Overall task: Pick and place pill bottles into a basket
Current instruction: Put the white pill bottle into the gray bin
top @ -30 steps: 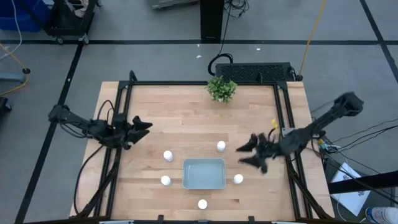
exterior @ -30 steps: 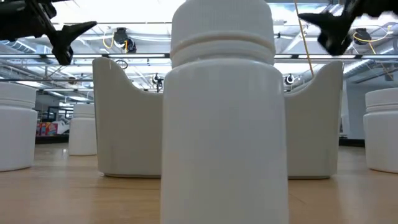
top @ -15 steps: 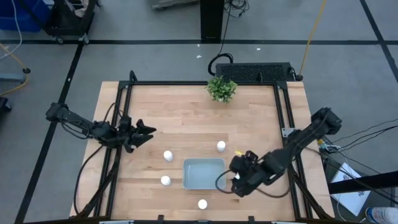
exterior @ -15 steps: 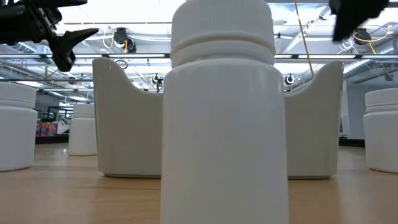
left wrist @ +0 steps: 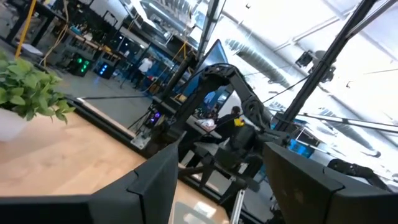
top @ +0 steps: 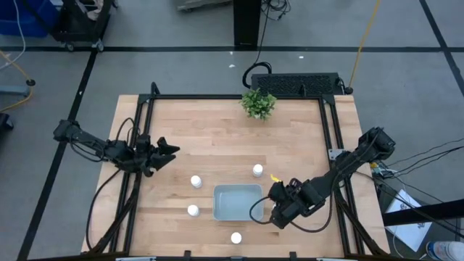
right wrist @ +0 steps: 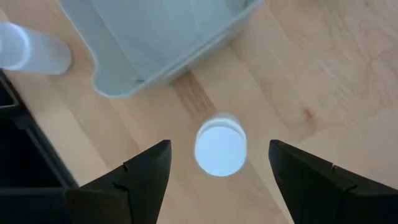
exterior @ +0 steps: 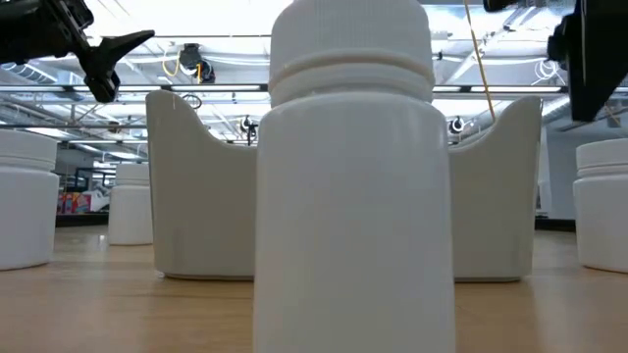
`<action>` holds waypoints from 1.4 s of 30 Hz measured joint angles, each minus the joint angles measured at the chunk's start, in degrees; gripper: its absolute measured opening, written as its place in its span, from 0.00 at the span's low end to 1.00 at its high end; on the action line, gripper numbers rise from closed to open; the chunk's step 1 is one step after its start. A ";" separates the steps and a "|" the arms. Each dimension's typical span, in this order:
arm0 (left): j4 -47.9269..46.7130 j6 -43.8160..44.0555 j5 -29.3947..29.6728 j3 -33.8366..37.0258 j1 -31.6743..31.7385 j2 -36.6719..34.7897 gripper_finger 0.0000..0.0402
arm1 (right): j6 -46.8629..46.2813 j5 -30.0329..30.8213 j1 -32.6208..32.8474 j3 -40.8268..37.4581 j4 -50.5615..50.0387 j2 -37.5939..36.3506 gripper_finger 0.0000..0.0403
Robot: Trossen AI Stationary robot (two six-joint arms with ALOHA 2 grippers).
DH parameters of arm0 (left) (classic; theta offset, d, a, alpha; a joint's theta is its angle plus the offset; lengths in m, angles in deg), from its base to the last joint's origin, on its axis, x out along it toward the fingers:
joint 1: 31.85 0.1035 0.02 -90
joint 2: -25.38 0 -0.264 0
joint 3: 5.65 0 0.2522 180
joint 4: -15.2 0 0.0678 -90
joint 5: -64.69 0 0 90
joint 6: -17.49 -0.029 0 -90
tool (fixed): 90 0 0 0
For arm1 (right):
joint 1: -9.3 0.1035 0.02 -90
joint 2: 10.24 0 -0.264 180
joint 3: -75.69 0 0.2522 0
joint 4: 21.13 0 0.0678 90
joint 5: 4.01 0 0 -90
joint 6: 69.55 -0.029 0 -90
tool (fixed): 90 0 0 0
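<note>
Several small white pill bottles stand upright on the wooden table around the pale grey-blue basket: one at its far left, one at its far right, one at its left, one in front. Another bottle stands right of the basket, hidden in the high view by my right gripper. That gripper points down over this bottle, open, one finger on either side and clear of it. My left gripper hovers open and empty at the table's left.
A small green plant stands at the table's far edge. A black metal frame runs along the table's left and right sides. In the low view the nearest bottle fills the middle, with the basket behind it.
My right gripper has gone from the table's right side toward the near edge and the basket, and has tipped down until it points at the bottle right of the basket. The bottles and the basket have stayed in place.
</note>
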 joint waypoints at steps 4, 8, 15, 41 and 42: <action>-0.16 -0.40 -0.02 0.00 0.02 0.00 0.60 | -0.99 -0.13 0.09 -2.68 1.20 -0.02 0.65; -0.22 -0.03 -0.02 0.00 0.00 0.00 0.60 | -0.61 -0.13 0.11 -5.44 5.22 -0.02 0.65; -1.06 0.80 -0.11 0.00 0.01 0.00 0.60 | -0.58 -1.67 0.37 -8.48 9.54 -0.02 0.65; -2.21 1.58 -0.59 0.00 -0.04 0.00 0.60 | -0.08 -1.69 0.39 -8.79 11.26 -0.04 0.49; -2.21 1.58 -0.61 0.00 -0.04 0.00 0.60 | -0.08 -1.75 0.39 -8.79 11.23 -0.04 0.48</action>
